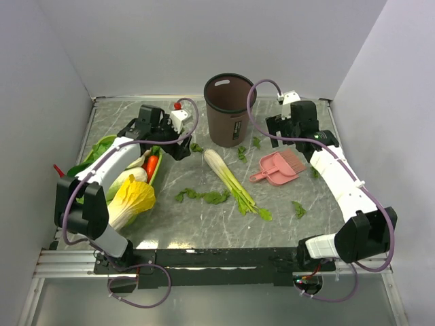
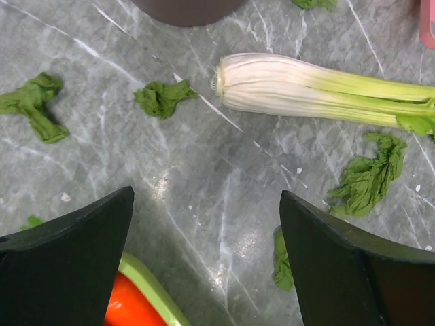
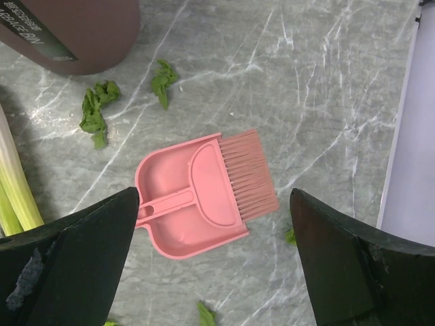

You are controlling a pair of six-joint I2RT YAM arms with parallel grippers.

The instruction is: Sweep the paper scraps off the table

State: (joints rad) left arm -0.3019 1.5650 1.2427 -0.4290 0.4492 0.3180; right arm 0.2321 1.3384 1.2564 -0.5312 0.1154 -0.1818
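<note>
Several dark-green paper scraps lie on the grey marble table (image 1: 204, 227): a cluster (image 1: 202, 197) in the middle, one (image 1: 298, 208) at the right, others (image 1: 242, 153) near the bin. My left gripper (image 1: 179, 150) is open and empty above the table beside the basket; its wrist view (image 2: 206, 193) shows scraps (image 2: 163, 97) (image 2: 370, 178) ahead. My right gripper (image 1: 276, 129) is open and empty, above the pink dustpan with its brush (image 1: 279, 168). In the right wrist view (image 3: 214, 191) the dustpan (image 3: 194, 200) lies between the fingers, with scraps (image 3: 97, 110) beyond.
A brown bin (image 1: 229, 109) stands at the back middle. A white-and-green leek-like stalk (image 1: 231, 180) lies across the middle, also in the left wrist view (image 2: 319, 88). A green basket (image 1: 100, 146) with vegetables and a yellow-green cabbage (image 1: 132, 197) are at the left.
</note>
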